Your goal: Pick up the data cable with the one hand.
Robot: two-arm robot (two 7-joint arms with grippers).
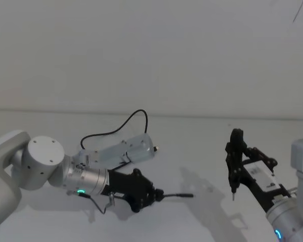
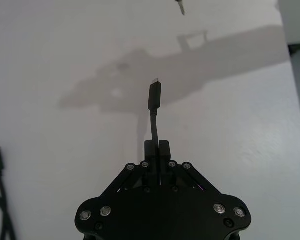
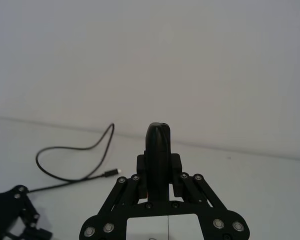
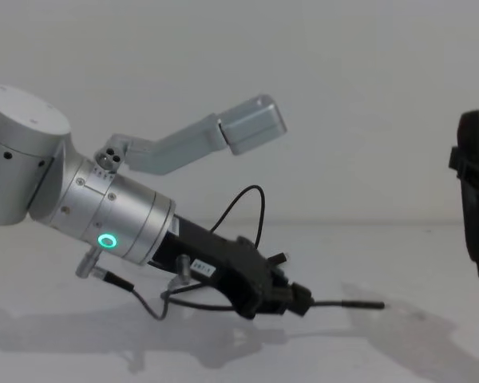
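Bare white tabletop (image 1: 202, 146), open all round. Left black angular two-finger gripper (image 2: 157, 149) pinches thin curled black data cable (image 2: 155, 97) nr slim plug. Right black gripper (image 3: 158, 165), well apart, clamps narrow pointed black tool (image 3: 158, 135).

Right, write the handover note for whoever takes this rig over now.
Left gripper: shut on the data cable just behind its slim cylindrical plug, low over the table.
Right gripper: raised off to the right, shut on a narrow pointed black tool, idle.
Cable: the rest of the cord lies back across the table in a loose loop.
Done: grasp. Left: lift the cable clear.
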